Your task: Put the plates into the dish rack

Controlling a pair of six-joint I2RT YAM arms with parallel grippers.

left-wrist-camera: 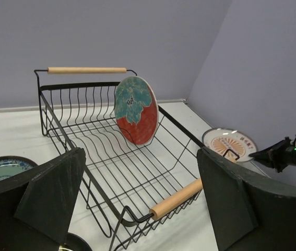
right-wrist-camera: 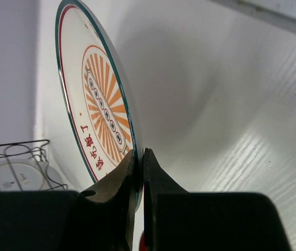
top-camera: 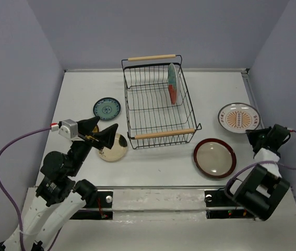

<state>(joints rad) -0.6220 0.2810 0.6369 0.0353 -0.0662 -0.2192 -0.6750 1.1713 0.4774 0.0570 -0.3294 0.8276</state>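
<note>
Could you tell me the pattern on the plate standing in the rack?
Plate: teal flower on red; left wrist view shows it best.

walls [top-camera: 153, 31]: plain lilac-grey, three sides | table [top-camera: 153, 162]: white, perhaps wood-grained | light: even

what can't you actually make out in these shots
Top view: the left gripper covers the left part of the cream plate.
Left wrist view: the teal-blue plate is cut off by the frame's left edge and the left gripper.
Right wrist view: the right gripper hides the sunburst plate at its lower rim.
</note>
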